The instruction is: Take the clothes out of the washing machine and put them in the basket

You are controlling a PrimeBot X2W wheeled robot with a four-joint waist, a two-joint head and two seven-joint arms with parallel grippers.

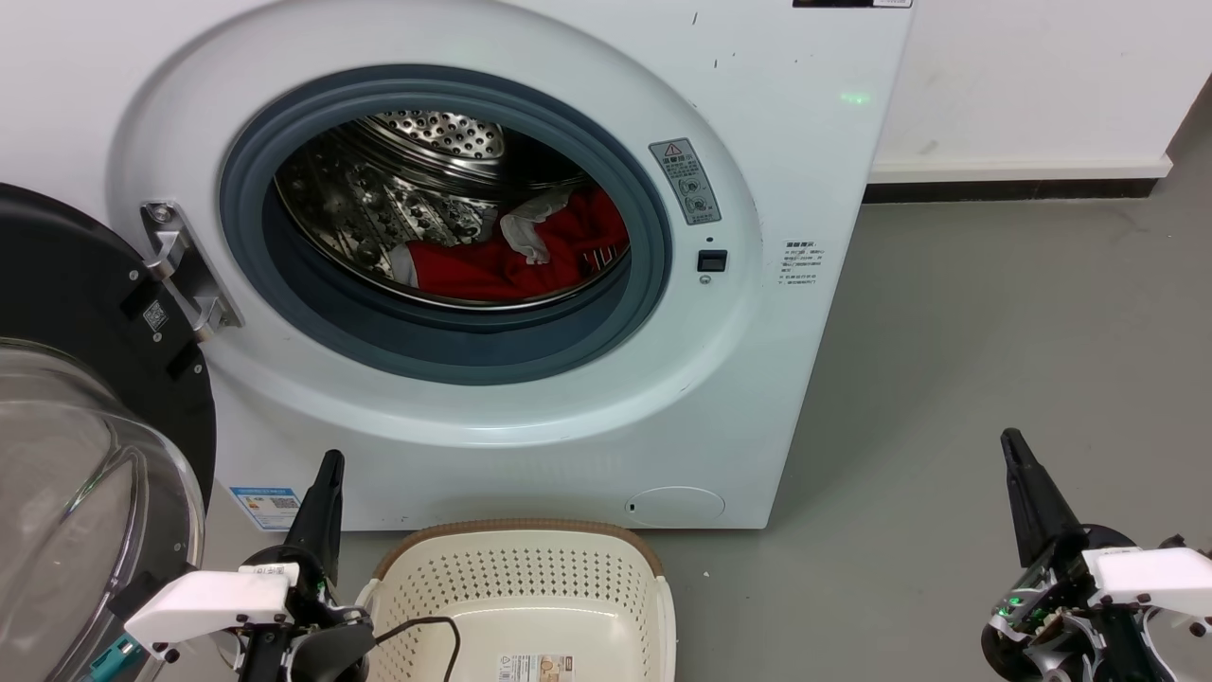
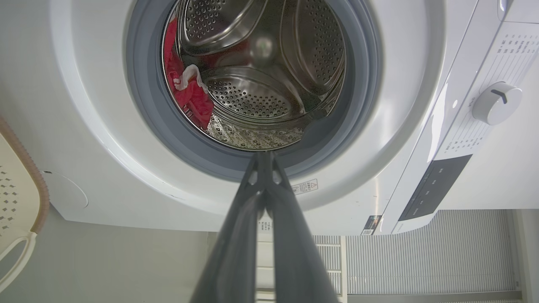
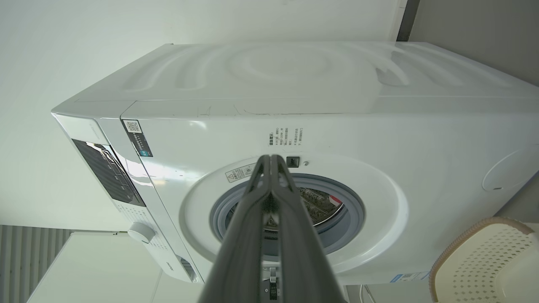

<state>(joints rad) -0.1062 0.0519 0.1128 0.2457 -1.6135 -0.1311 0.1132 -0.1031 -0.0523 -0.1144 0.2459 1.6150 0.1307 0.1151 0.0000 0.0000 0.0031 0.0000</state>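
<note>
The white washing machine (image 1: 776, 189) stands with its black-framed glass door (image 1: 85, 455) swung open to the left. Inside the steel drum (image 1: 398, 189) lie the clothes (image 1: 511, 260), a red garment with a white cloth part; they also show red in the left wrist view (image 2: 189, 94). The cream basket (image 1: 521, 578) sits on the floor in front of the machine, with nothing but a paper label on its base. My left gripper (image 1: 329, 466) is shut and holds nothing, low beside the basket's left. My right gripper (image 1: 1011, 440) is shut too, far right over the floor.
Grey floor (image 1: 994, 332) stretches to the right of the machine up to a white wall with a dark skirting (image 1: 1013, 189). A black cable (image 1: 426, 630) hangs over the basket's left part. The open door crowds the left side.
</note>
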